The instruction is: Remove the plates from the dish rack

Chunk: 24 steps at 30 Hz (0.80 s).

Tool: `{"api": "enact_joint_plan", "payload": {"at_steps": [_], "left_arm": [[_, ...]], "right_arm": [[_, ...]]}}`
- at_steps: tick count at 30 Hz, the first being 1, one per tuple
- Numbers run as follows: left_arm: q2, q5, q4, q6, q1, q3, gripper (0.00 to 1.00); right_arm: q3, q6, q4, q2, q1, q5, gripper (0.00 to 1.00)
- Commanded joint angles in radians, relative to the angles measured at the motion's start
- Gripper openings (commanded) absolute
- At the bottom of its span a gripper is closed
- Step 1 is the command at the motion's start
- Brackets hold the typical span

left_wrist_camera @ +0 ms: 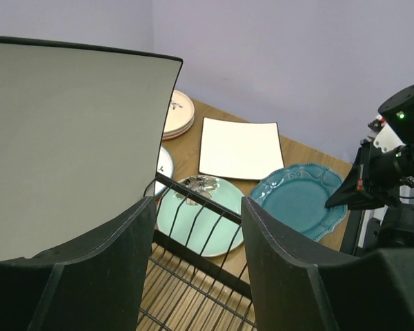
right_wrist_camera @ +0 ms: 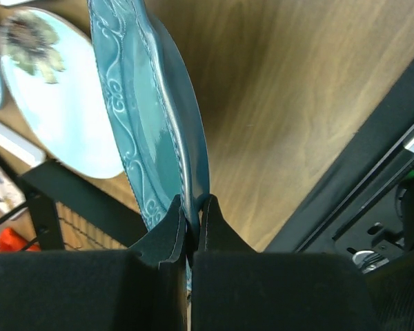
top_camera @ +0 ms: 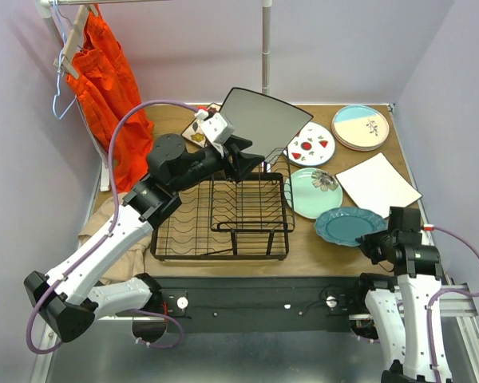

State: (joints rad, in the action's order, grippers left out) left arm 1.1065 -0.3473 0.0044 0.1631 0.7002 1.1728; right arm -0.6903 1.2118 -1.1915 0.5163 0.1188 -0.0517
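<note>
Teal plate (right_wrist_camera: 159, 117) rim pinched in right claw (right_wrist_camera: 192, 224).

left arm: reaches up to frame centre; left gripper (top_camera: 251, 159) part open
right arm: folded lower right; right gripper (right_wrist_camera: 193, 224) pinched closed

Lab test cell: lilac partition walls (top_camera: 184, 48), bench-bolted arms.

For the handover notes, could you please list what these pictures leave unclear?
- Plate behind the left gripper: top view, mostly hidden by the grey square plate.
- Left finger contact: wrist view, covered by the fingers.
- Teal plate near rim: right wrist view, cut off.
</note>
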Motion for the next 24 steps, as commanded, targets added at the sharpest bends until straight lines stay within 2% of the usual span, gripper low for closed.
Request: {"api": "enact_joint_plan", "payload": {"at_steps": [1,8,19,24], "left_arm": [[-0.072,0.031,-0.003,-0.054,-0.011,-0.016,0.62],[-0.091,0.034,-0.030,-0.077,-0.031,-0.013,0.62],[-0.080,-0.096,0.034,-0.019,-0.145,-0.035,0.62],[-0.082,-0.094,0.039,-0.020,-0.146,-0.042,0.62]], "right_arm": [[0.040,-0.010,0.098,-0.015,0.001,0.073,0.01],[0.094,-0.043,0.129,-0.006,0.001,0.128,0.01],[0.008,-0.047,0.027,-0.041,0.001,0.058,0.01],[-0.003,-0.044,0.006,-0.041,0.001,0.032,0.01]]}}
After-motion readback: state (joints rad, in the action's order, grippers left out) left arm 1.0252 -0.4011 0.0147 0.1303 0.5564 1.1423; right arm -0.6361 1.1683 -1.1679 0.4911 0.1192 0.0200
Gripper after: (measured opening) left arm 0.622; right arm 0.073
